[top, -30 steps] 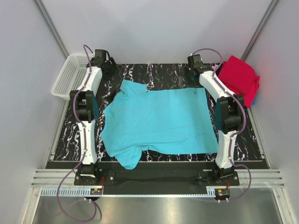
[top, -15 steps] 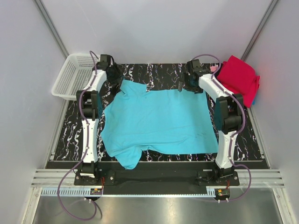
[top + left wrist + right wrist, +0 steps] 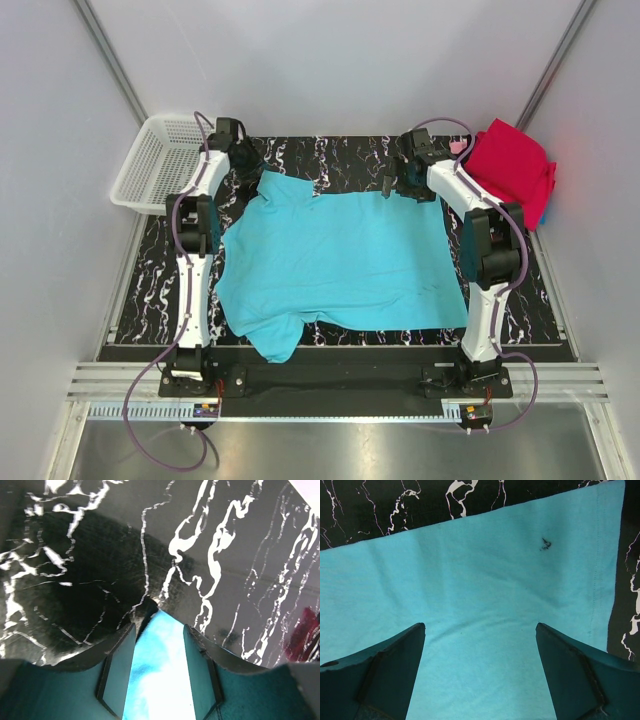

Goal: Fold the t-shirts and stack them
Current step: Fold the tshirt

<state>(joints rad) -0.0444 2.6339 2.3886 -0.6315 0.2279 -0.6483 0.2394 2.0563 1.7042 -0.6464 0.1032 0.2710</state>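
A plain turquoise t-shirt (image 3: 340, 260) is spread flat across the middle of the black marbled tabletop (image 3: 340, 155), its hem toward the right edge, one sleeve reaching the near edge, and a small dark mark (image 3: 546, 543) seen near the hem. A crumpled red t-shirt (image 3: 510, 165) is heaped at the far right corner. A fold of turquoise cloth is framed between the half-parted fingers of the left claw (image 3: 159, 626), though a firm grip cannot be told, while the right claw (image 3: 480, 625) is held wide open over the shirt.
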